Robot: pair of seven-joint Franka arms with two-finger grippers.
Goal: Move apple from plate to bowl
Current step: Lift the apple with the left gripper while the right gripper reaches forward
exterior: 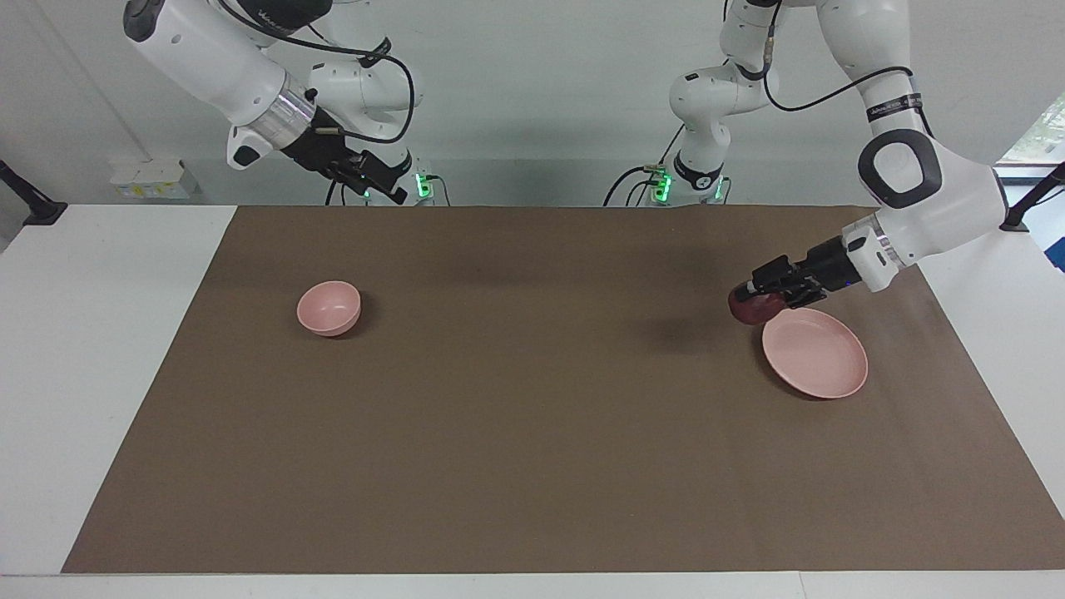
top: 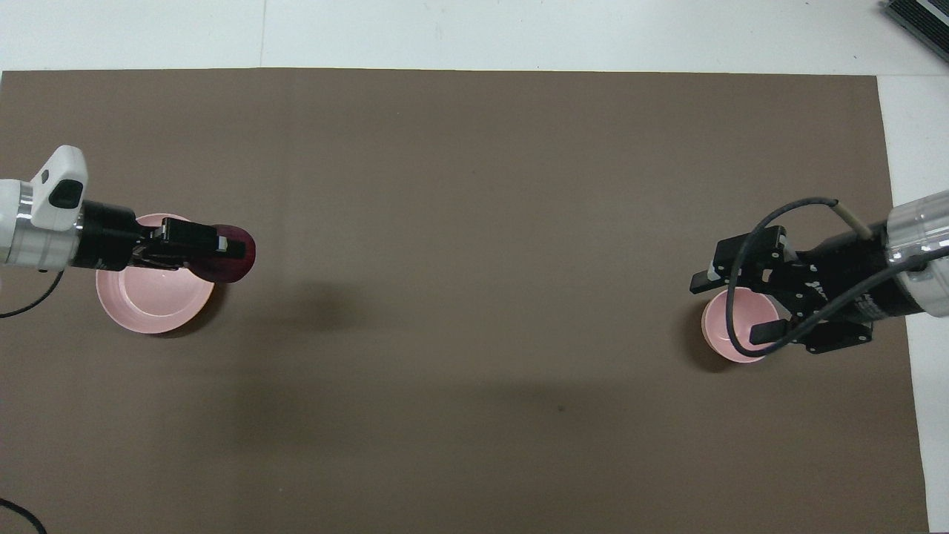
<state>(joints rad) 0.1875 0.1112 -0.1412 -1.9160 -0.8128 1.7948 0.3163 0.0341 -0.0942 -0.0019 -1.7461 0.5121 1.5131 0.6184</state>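
1. Left gripper (exterior: 761, 293): raised over the plate's edge, at about 10 o'clock of the plate in the facing view; fingers clamped on the small, round, dark red apple (exterior: 753, 307).
2. Apple: lifted clear of the plate, overlapping its rim at about 2 o'clock in the overhead view (top: 236, 256).
3. Flat, round, pale pink plate (exterior: 819, 358): bare, on the brown table mat (exterior: 532, 433), toward the left arm's end.
4. Small, deep, pale pink bowl (exterior: 329, 308): toward the right arm's end, well apart from the plate.
5. Right gripper (top: 734, 304): waiting high over the bowl, fingers spread wide, holding nothing.
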